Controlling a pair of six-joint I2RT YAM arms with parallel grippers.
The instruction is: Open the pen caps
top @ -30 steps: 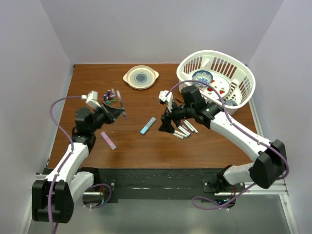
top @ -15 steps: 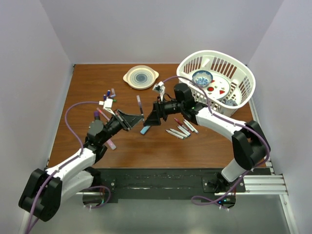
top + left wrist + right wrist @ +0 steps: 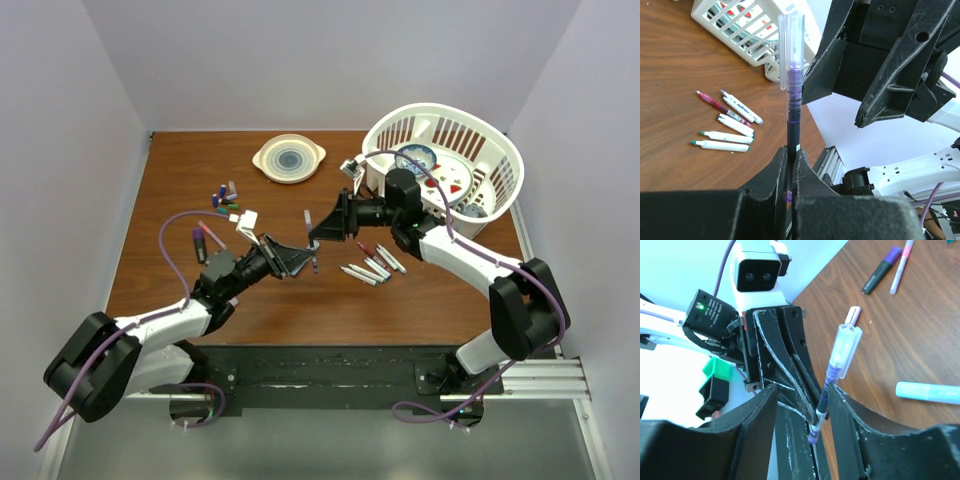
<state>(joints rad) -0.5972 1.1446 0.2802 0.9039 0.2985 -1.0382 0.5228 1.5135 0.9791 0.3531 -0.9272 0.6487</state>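
My left gripper (image 3: 300,258) is shut on the barrel of a purple pen (image 3: 791,115) and holds it roughly level above the table's middle. The pen's clear cap (image 3: 791,45) is on its tip and also shows in the right wrist view (image 3: 845,352). My right gripper (image 3: 322,228) faces the left one. It is open, with its jaws either side of the pen (image 3: 827,385) just behind the cap, and the pen lies close to one finger. Several small loose coloured caps (image 3: 225,197) lie at the back left.
Several uncapped white markers (image 3: 370,265) lie right of centre. A black-and-purple marker (image 3: 198,243) and a pink one (image 3: 212,232) lie on the left. A light blue marker (image 3: 927,392) lies under the grippers. A white basket (image 3: 500,200) stands back right, a plate (image 3: 289,158) at the back.
My left gripper has carried the pen right to the table's middle. My right gripper has left the markers, lifted and turned to face it, with its jaws now around the pen.
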